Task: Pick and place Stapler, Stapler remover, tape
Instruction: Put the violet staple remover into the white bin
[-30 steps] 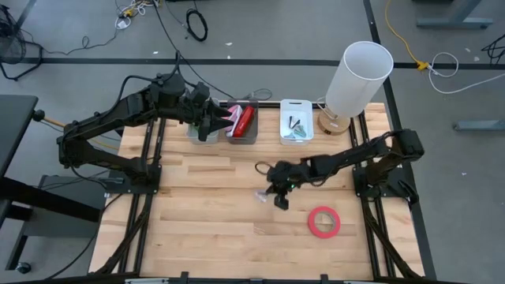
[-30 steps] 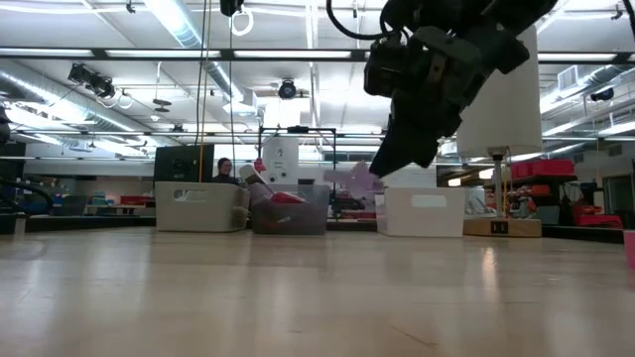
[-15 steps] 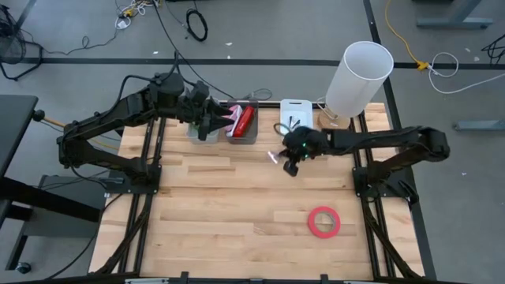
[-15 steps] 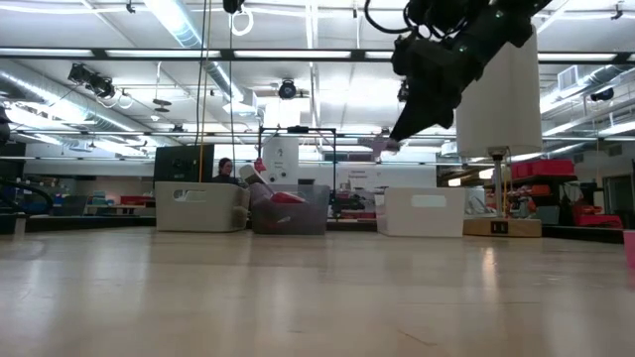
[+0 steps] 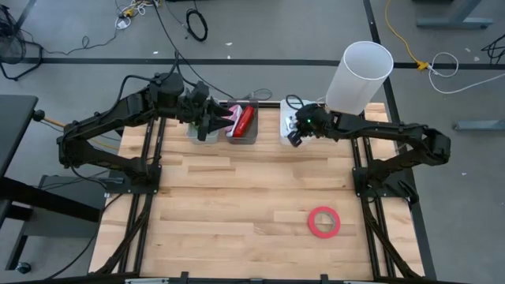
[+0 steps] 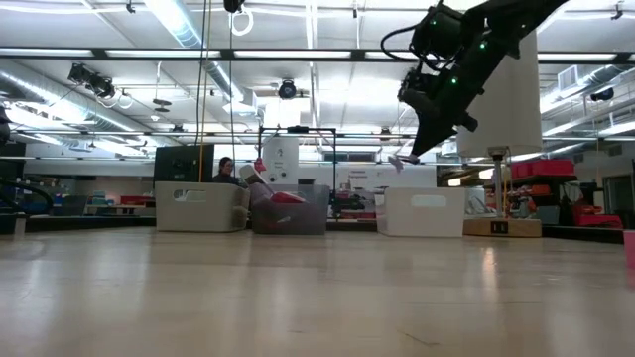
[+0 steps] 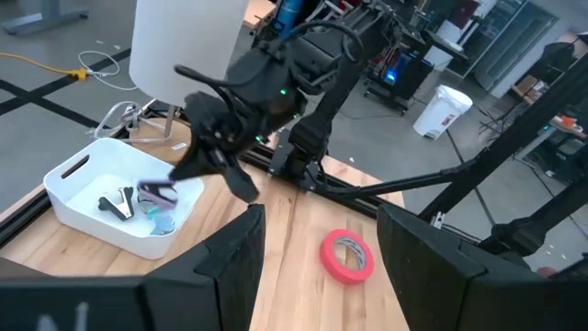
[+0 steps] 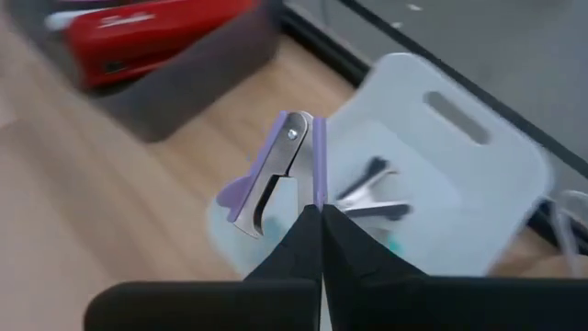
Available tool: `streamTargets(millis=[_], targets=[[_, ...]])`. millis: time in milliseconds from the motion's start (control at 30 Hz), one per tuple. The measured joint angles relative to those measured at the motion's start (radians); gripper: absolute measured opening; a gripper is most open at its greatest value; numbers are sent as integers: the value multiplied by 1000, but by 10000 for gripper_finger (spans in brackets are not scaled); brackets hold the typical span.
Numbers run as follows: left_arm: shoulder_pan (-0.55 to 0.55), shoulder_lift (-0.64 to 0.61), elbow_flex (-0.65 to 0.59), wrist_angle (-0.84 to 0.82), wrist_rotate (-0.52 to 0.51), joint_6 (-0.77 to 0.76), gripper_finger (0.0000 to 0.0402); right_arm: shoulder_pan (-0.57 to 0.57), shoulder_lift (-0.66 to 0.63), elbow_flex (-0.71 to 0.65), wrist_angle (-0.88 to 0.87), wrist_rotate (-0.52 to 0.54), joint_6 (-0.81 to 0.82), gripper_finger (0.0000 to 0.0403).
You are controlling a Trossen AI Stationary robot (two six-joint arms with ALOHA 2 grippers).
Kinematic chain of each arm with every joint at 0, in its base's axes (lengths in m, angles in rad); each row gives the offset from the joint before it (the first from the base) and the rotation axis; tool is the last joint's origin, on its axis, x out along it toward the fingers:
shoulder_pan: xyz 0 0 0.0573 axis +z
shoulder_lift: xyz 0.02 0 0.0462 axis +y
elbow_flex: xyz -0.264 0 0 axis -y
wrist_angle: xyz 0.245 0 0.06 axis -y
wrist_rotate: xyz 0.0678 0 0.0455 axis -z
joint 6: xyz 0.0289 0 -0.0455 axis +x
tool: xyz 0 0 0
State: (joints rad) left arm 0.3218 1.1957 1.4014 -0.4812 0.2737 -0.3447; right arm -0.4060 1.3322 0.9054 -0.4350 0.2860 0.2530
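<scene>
My right gripper (image 5: 293, 136) is shut on a purple staple remover (image 8: 280, 170) and hangs above the white bin (image 5: 297, 111) at the table's far edge. The left wrist view shows the remover (image 7: 158, 193) just over the bin's rim (image 7: 73, 170). A red stapler (image 5: 245, 120) lies in the grey bin (image 5: 243, 137) to the left. A red-pink tape roll (image 5: 323, 222) lies flat on the table at the near right. My left gripper (image 5: 207, 126) stands open and holds nothing, raised over the far-left bins. My right gripper pinches the remover's purple handle (image 8: 319, 179) between its two fingertips (image 8: 342, 241), at that handle's end. The fingers slant downward from the table's right. The remover sticks out beyond the fingertips, hinge end (image 8: 274, 184) forward, lifted clear above the white bin.
The white bin holds dark staple removers (image 7: 118, 204). A tall white lamp shade (image 5: 360, 73) stands right of the bin, close to my right arm. A pale bin (image 6: 201, 206) sits left of the grey bin (image 6: 290, 210). Bare wood (image 5: 229, 213) fills the table's middle and near side.
My right gripper has carried the staple remover from the table's middle up and toward the far edge, turning as it went, and now hangs over the white bin. It has stayed shut on the remover.
</scene>
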Motion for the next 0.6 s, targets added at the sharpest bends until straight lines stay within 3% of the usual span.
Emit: streamTargets(millis=[300, 600], targets=[[0, 0, 0, -1, 0, 0, 213, -101, 1, 0, 0, 16, -2, 0], [0, 0, 0, -1, 0, 0, 213, -117, 6, 0, 1, 10, -29, 0]])
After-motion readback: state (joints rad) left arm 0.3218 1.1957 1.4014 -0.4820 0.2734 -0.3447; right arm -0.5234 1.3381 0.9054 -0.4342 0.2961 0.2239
